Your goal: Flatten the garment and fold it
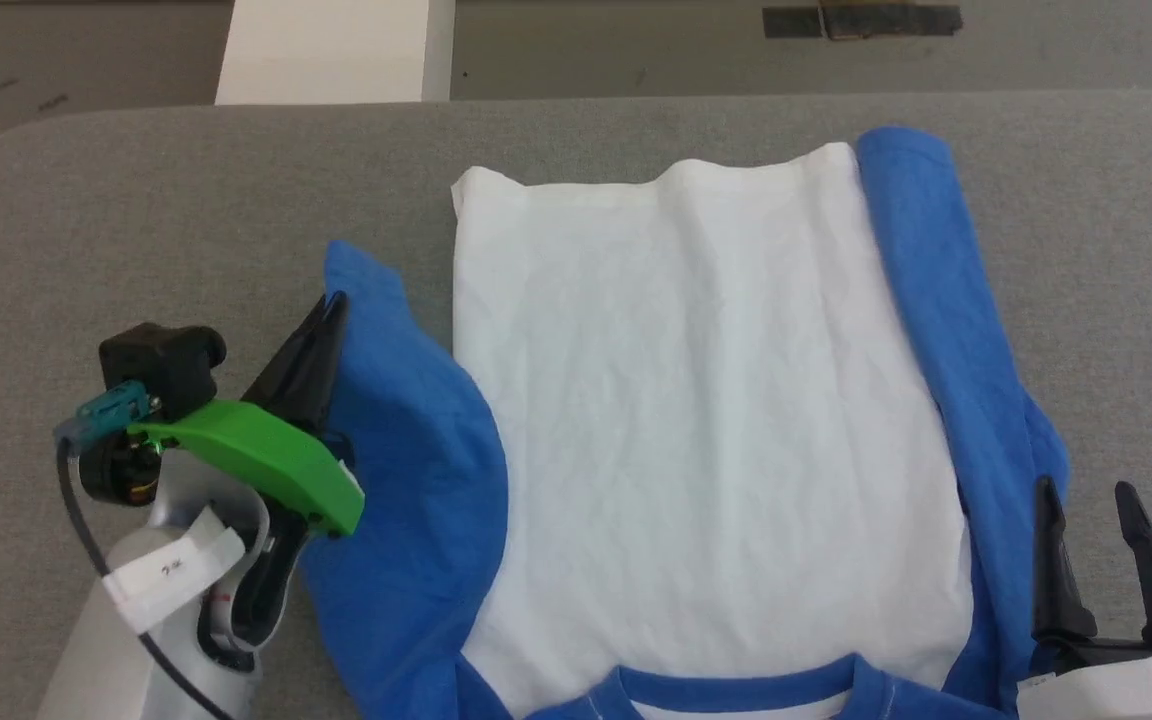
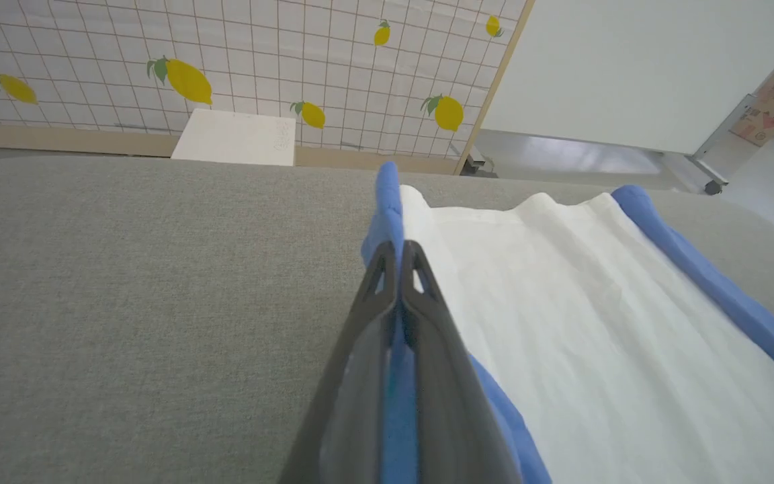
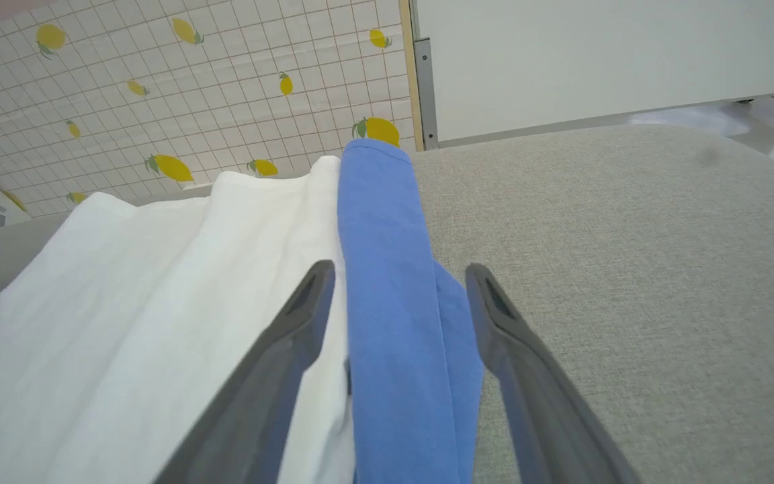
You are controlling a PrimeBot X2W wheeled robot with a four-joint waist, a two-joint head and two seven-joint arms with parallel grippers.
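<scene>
The garment (image 1: 696,420) lies spread on the grey table, white body up, blue neck band at the near edge. Its right blue sleeve (image 1: 936,300) lies along the body's right side. The left blue sleeve (image 1: 406,420) bulges out at the left. My left gripper (image 1: 334,305) is shut on that sleeve's outer edge; in the left wrist view the blue cloth (image 2: 387,215) runs between the closed fingers of the left gripper (image 2: 398,247). My right gripper (image 1: 1086,495) stands open at the lower right; in the right wrist view the right gripper (image 3: 397,272) hangs over the right sleeve (image 3: 387,269).
A white box (image 1: 331,50) stands beyond the table's far edge at the upper left. Bare grey table (image 1: 136,220) stretches left of the garment and to its right (image 1: 1106,250). A tiled wall with lemon prints (image 2: 185,60) rises behind.
</scene>
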